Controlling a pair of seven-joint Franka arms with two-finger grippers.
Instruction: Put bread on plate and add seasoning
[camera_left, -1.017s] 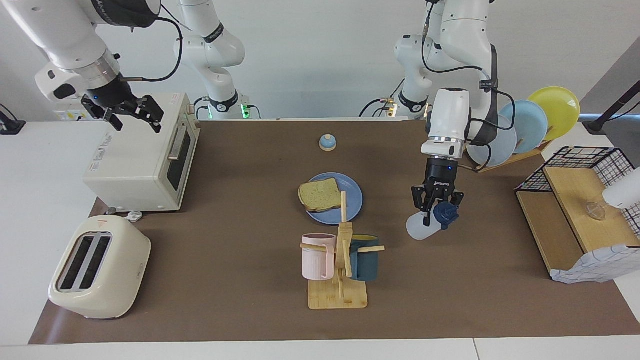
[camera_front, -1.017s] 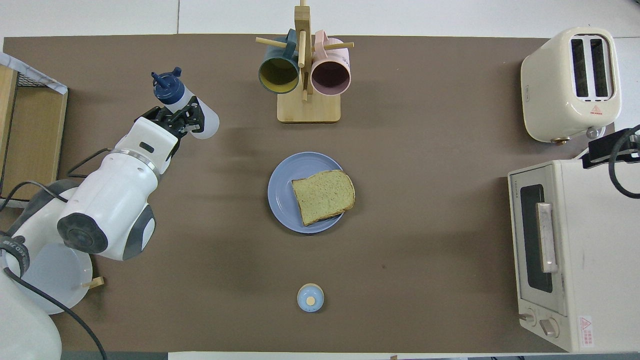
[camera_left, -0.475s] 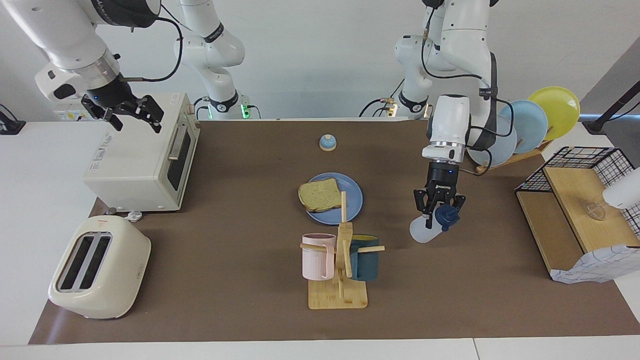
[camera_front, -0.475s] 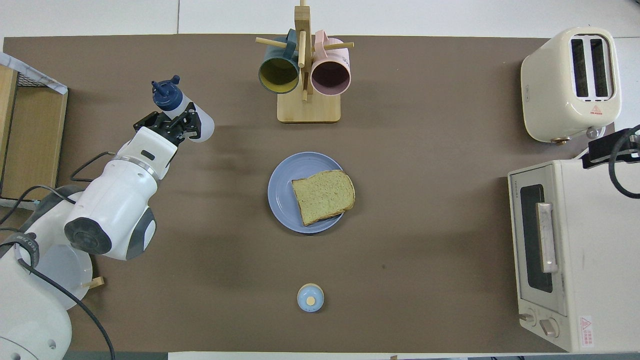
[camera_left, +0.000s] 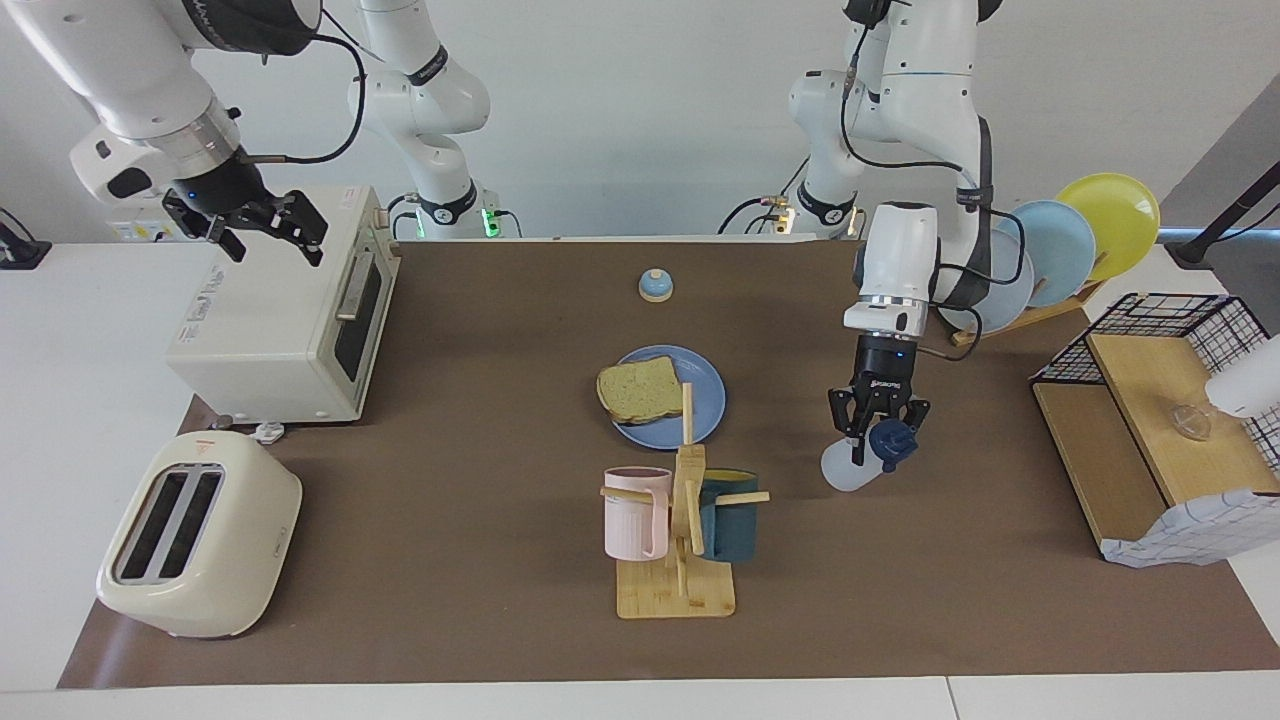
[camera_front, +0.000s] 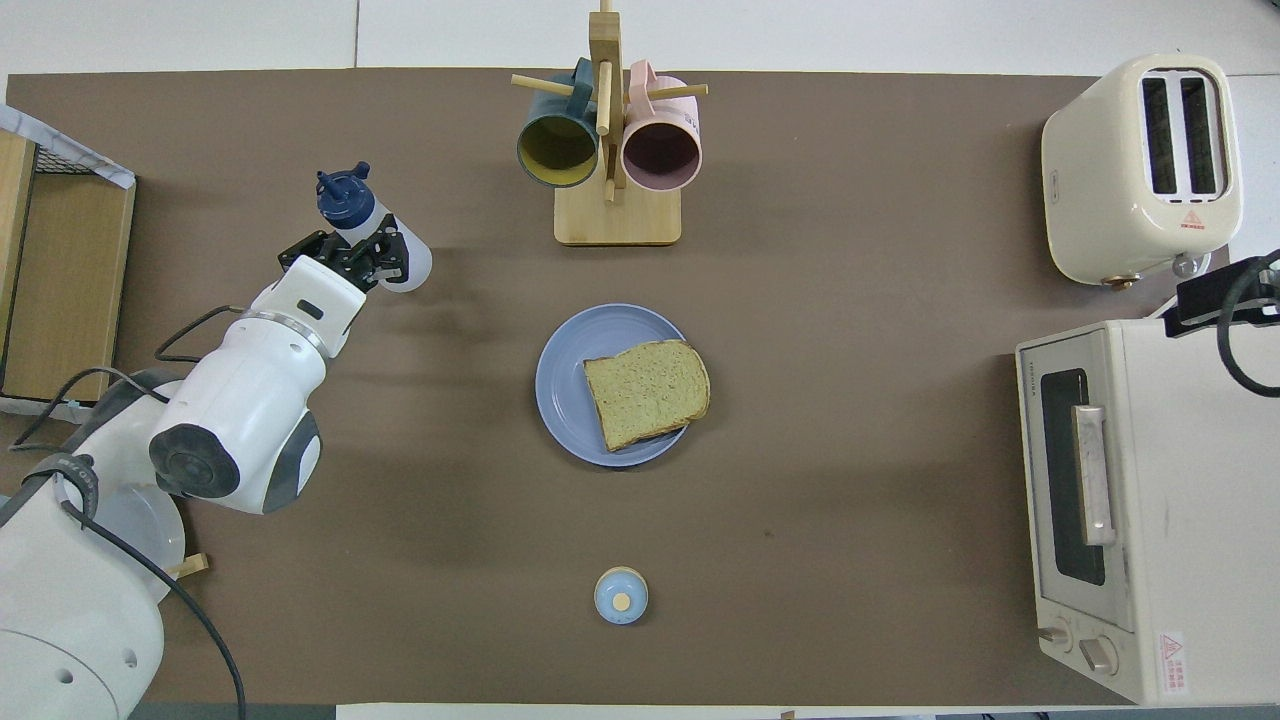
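Left gripper (camera_left: 877, 432): clamped on the seasoning (camera_left: 858, 462), tilted, over the mat toward the left arm's end. Right gripper (camera_left: 262, 228): jaws wide, holding nothing, waiting over the toaster oven (camera_left: 285, 305). Plate (camera_front: 560, 380), mid-table: holds the bread (camera_front: 646, 392).

The left arm reaches down over the table toward its own end, wrist well tilted, its left pincer (camera_left: 872, 436) clamped with fingertips pointing down at a slant, while the right arm waits raised at its own end, its right pincer (camera_left: 270, 226) spread wide and tilted sideways.
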